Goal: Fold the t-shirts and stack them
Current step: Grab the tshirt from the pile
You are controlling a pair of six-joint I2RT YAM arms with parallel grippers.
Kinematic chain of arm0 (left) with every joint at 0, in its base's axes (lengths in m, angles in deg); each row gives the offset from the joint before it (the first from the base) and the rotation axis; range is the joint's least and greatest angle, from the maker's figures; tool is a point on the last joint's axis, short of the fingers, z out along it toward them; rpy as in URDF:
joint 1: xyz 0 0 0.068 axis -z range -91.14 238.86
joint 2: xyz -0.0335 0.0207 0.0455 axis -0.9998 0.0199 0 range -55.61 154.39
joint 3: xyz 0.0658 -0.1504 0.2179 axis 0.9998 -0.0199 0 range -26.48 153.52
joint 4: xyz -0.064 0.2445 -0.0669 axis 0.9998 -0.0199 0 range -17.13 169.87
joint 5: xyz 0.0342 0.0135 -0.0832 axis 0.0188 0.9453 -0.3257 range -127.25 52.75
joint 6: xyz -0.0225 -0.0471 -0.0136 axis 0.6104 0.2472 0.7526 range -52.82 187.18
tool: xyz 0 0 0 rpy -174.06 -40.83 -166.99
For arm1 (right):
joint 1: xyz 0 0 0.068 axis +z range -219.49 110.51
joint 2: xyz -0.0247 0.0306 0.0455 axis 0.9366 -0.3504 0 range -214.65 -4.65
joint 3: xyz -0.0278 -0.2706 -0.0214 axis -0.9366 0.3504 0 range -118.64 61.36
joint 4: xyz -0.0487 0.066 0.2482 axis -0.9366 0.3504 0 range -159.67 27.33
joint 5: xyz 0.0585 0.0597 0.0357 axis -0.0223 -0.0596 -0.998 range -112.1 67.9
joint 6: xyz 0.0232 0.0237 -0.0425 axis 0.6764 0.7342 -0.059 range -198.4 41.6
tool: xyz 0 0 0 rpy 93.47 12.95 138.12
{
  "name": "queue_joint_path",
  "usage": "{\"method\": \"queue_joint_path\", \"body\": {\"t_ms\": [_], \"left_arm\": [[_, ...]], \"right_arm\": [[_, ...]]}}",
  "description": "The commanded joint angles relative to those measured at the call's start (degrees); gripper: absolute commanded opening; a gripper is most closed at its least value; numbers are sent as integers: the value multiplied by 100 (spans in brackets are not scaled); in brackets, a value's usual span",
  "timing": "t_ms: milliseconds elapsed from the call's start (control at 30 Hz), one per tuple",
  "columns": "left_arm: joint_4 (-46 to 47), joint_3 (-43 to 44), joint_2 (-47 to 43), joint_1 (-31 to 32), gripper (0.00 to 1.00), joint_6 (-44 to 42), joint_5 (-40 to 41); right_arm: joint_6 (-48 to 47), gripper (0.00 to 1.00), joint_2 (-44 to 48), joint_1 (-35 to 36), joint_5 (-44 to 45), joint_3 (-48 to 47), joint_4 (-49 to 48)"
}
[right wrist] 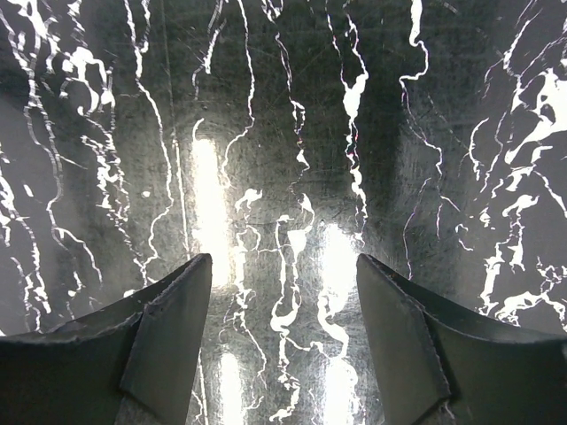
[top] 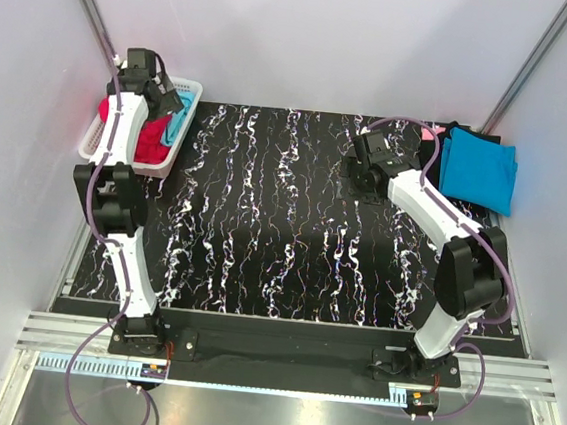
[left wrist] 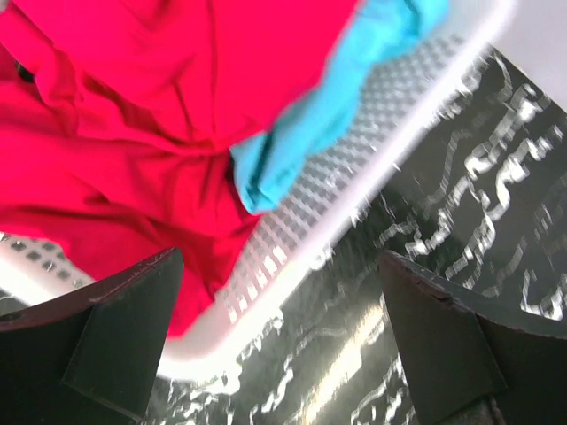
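Top external view. The tabletop [top: 282, 232], black with white veining, is carrying a white lattice basket [top: 191, 91] at its far-left corner. A crimson t-shirt [top: 152, 142] and a turquoise t-shirt [top: 175, 126] are lying crumpled inside the basket. The left gripper [top: 168, 104] is hanging over the basket. At the far-right corner a folded blue t-shirt [top: 480, 169] is resting on a black t-shirt [top: 475, 137], with a pink edge [top: 430, 133] showing beside them. The right gripper [top: 365, 175] is hovering over bare tabletop near that stack.

Left wrist view. The left gripper [left wrist: 279, 266] is standing with its jaws wide apart, holding nothing. The crimson t-shirt [left wrist: 133, 133] is spilling over the basket [left wrist: 372, 133] rim, and the turquoise t-shirt [left wrist: 328, 115] is lying against it.

Right wrist view. The right gripper [right wrist: 283, 266] is holding its jaws apart and empty, pointing at the tabletop [right wrist: 283, 133].
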State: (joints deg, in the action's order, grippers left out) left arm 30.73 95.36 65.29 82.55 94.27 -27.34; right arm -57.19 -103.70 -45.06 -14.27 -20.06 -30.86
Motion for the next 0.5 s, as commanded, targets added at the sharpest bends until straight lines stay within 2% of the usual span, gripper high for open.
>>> {"method": "queue_joint_path", "body": {"t_ms": [0,167,467], "left_arm": [[458,147,249,-90,99,340,327],[485,147,478,-283,99,902,284],[581,586,1102,-345,94,824,414]], "right_arm": [[58,73,-123,-34,-98,-277,-40],[6,73,-141,-26,-37,-347,-14],[-64,73,-510,-34,42,-699,74]]}}
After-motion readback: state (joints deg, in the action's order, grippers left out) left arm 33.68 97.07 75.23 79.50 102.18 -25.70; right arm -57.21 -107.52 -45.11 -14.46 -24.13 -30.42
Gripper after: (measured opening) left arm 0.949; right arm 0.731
